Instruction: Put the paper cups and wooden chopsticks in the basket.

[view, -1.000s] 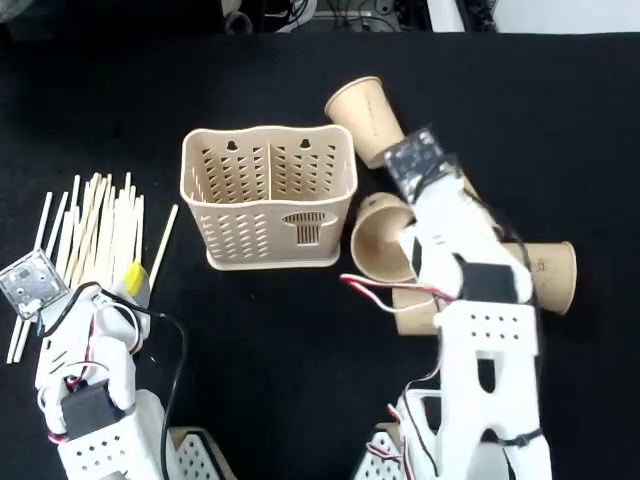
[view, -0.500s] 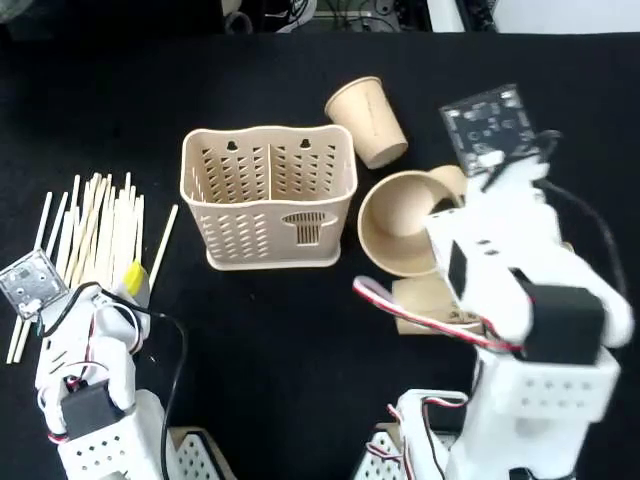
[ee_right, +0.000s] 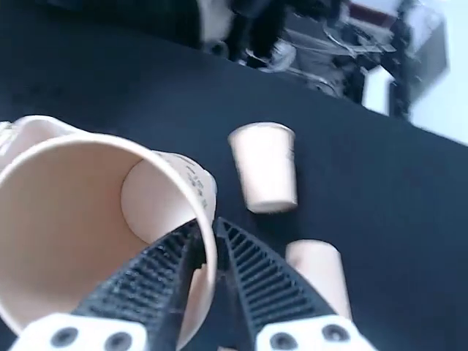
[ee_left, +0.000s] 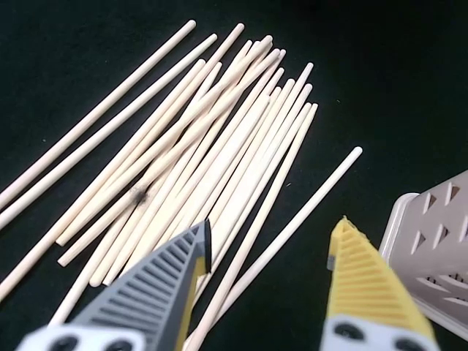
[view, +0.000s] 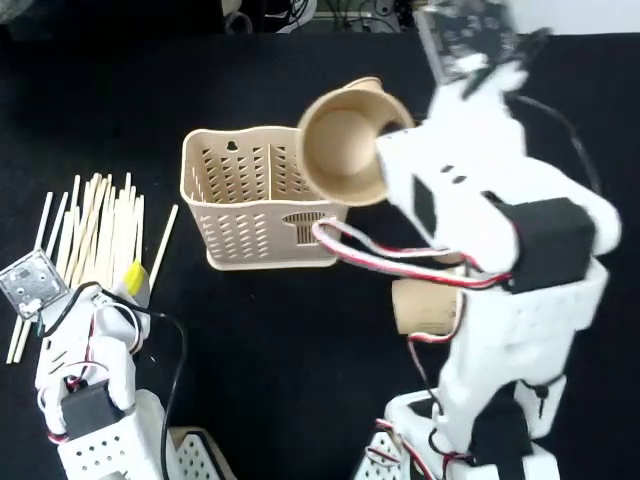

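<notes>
My right gripper (ee_right: pixel 208 227) is shut on the rim of a paper cup (ee_right: pixel 95 212), one finger inside the cup and one outside. From above, this cup (view: pixel 345 145) hangs tilted with its mouth showing, over the right end of the beige basket (view: pixel 250 195). Wooden chopsticks (view: pixel 95 225) lie fanned out left of the basket. My left gripper (ee_left: pixel 272 230) stands open just above the near ends of the chopsticks (ee_left: pixel 190 153), holding nothing.
Two more paper cups lie on their sides on the black table, one (ee_right: pixel 265 167) farther off and one (ee_right: pixel 318 270) nearer. One cup (view: pixel 428 305) lies under the right arm. The basket's corner (ee_left: pixel 435 241) is close beside the left gripper.
The right arm has lifted the cup off the table and carried it up and left, over the basket's right end. The left arm has not moved.
</notes>
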